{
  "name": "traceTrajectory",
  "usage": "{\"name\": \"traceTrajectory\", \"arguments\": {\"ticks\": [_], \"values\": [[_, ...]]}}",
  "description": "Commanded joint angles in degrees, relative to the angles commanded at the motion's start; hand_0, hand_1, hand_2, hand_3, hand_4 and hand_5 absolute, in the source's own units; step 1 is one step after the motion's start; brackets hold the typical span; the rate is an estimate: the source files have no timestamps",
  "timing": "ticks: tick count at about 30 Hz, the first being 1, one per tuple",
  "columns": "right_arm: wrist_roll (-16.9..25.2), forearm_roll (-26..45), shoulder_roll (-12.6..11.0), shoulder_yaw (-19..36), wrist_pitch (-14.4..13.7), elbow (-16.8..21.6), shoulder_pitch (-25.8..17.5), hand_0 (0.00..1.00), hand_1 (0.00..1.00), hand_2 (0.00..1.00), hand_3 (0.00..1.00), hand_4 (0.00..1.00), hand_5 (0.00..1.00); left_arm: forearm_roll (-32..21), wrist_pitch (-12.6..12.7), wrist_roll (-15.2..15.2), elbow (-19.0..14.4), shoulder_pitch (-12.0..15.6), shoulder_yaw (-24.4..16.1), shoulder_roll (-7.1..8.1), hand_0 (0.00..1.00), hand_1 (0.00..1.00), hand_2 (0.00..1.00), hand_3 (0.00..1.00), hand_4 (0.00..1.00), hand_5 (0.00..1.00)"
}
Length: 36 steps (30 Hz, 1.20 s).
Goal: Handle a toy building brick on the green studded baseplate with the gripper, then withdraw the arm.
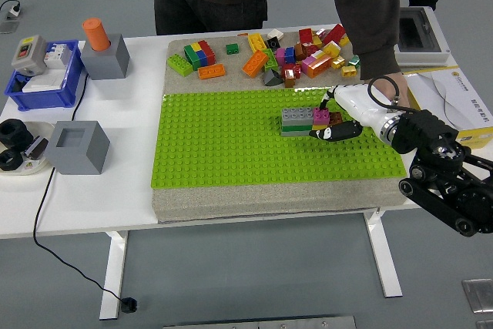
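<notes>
- The right hand [333, 117] is being held over the green studded baseplate [231, 144], its fingers [337, 132] spread open near a magenta brick [322, 115].
- That brick is sitting beside a grey brick stack [296, 119], between the fingertips.
- The brick is judged light, rigid and smooth; its short side walls are best gripped.
- Open baseplate is lying below the fingers; a person's sleeve [368, 13] is crowding above them.
</notes>
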Motion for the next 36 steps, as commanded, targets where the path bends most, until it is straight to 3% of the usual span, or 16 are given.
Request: {"name": "traceTrajectory", "arguments": {"ticks": [36], "values": [[0.7, 0.4, 0.8, -0.3, -0.6, -2.1, -0.2, 0.799, 0.804, 0.852, 0.631, 0.874, 0.610, 0.2, 0.1, -0.2, 0.0, -0.2, -0.1, 0.09, 0.789, 0.799, 0.753, 0.438, 0.998, 0.872]]}}
